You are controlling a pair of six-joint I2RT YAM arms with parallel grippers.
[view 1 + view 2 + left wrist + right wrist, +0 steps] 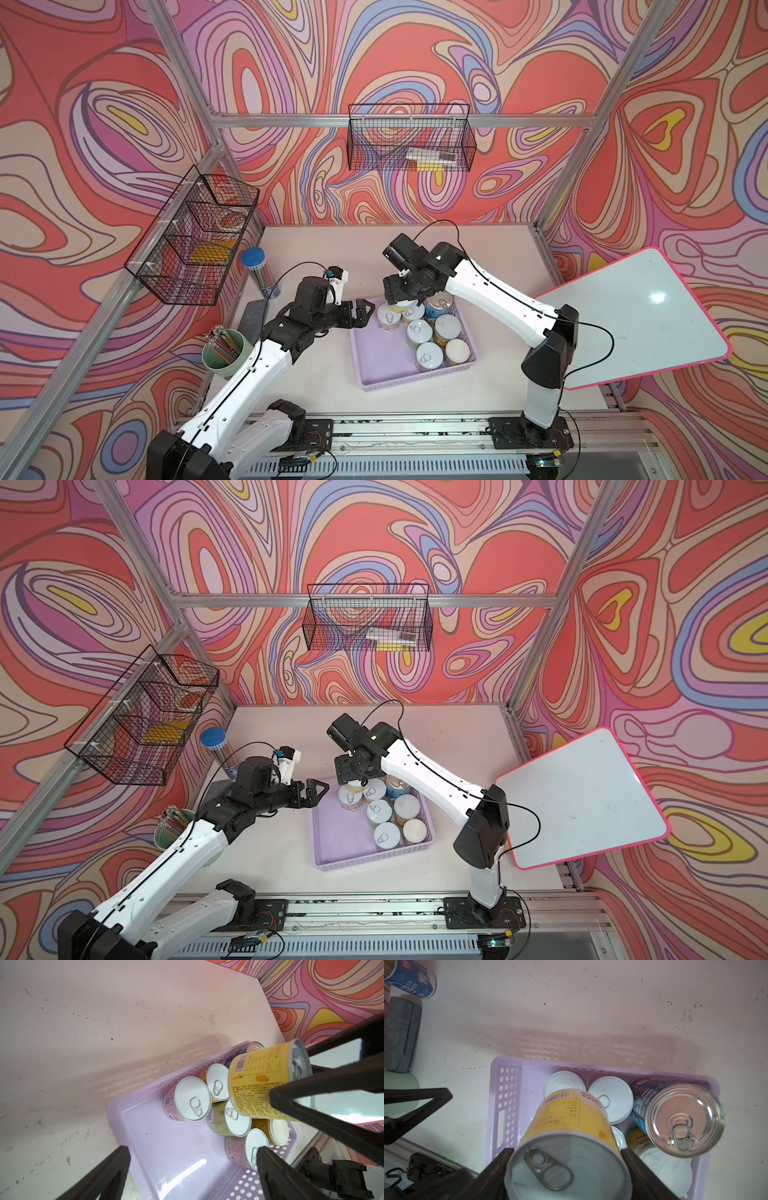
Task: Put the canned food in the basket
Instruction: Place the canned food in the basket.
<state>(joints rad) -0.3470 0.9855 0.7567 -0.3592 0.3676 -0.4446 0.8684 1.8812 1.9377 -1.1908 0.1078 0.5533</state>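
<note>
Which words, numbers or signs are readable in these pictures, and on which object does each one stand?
"Nutrition": on the blue-labelled can, right wrist view; the rest of its print is too small to read.
Yellow can: a barcode and Chinese print, too blurred to read.
Clear tube: Chinese characters on its blue label, not surely readable.
Greenish can: print too small to read.

The table (353, 249) carries lilac basket (415, 384), blue-capped tube (259, 270), green cup (227, 361), grey block (253, 309).
</note>
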